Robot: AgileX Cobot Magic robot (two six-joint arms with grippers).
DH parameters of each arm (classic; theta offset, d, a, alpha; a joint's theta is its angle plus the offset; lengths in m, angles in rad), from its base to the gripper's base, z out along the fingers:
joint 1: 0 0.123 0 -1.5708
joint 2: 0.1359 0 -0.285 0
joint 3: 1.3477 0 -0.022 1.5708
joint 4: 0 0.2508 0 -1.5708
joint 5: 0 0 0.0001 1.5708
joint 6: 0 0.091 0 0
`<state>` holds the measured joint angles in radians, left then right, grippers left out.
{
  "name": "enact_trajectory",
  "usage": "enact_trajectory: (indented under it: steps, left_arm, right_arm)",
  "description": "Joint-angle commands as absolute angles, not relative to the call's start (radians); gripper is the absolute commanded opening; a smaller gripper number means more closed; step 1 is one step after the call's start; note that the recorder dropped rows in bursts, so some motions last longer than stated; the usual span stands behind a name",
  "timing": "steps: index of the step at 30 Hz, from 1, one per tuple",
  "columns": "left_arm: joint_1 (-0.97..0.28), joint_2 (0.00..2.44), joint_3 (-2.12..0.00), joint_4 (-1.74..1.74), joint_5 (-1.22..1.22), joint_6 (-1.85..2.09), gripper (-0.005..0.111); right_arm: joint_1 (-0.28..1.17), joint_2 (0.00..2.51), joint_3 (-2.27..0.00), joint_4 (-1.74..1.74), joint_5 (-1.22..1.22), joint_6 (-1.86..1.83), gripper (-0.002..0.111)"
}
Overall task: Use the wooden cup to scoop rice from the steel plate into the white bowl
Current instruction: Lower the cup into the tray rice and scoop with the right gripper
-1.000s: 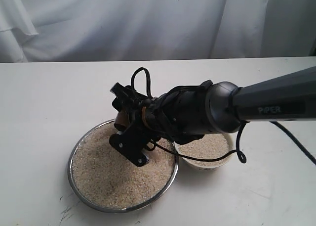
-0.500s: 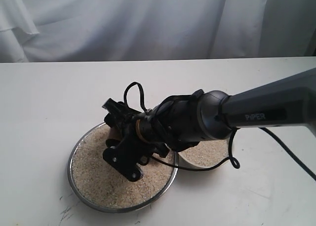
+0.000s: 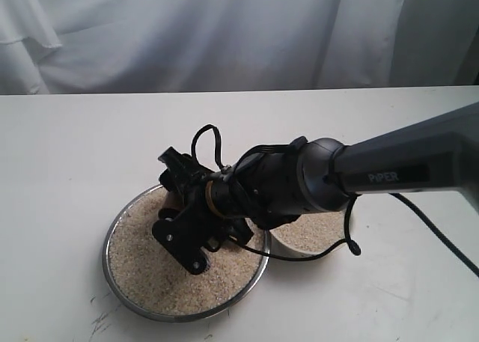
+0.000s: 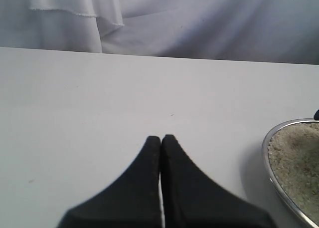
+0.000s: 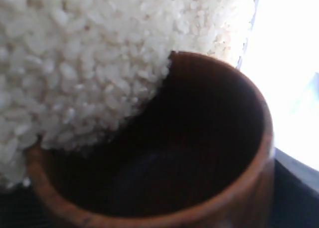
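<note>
Grasping wooden cup (image 5: 164,178) in right gripper (image 3: 179,207), tilted, digging into rice (image 5: 89,63) on steel plate (image 3: 105,256); worth driving deeper, then levelling slowly before lifting, avoiding spillage.

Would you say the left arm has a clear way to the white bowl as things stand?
Probably not: the right arm lies over the steel plate and the white bowl, blocking that approach.

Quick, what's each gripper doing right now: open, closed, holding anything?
Left gripper: closed, empty.
Right gripper: gripping the wooden cup, its mouth dug into the rice on the steel plate.
</note>
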<state>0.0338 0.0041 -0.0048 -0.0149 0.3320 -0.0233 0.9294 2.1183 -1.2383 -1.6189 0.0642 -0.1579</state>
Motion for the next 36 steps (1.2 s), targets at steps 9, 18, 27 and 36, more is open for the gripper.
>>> enact_trajectory:
  steps: [9,18,27,36]
  left_arm:
    - [0.031,0.0,0.0,-0.014,0.319,-0.024,0.0]
    - [0.031,0.0,0.0,-0.014,0.319,-0.024,0.0]
    - [0.031,0.0,0.0,-0.014,0.319,-0.024,0.0]
    - [0.031,0.0,0.0,-0.014,0.319,-0.024,0.0]
  right_arm:
    - [0.948,2.142,-1.193,-1.606,0.0,-0.101,0.0]
    - [0.96,2.14,-1.183,-1.515,-0.019,-0.08,0.0]
    - [0.96,2.14,-1.183,-1.503,-0.096,0.129,0.0]
    - [0.918,2.14,-1.183,-1.503,-0.197,0.357,0.0]
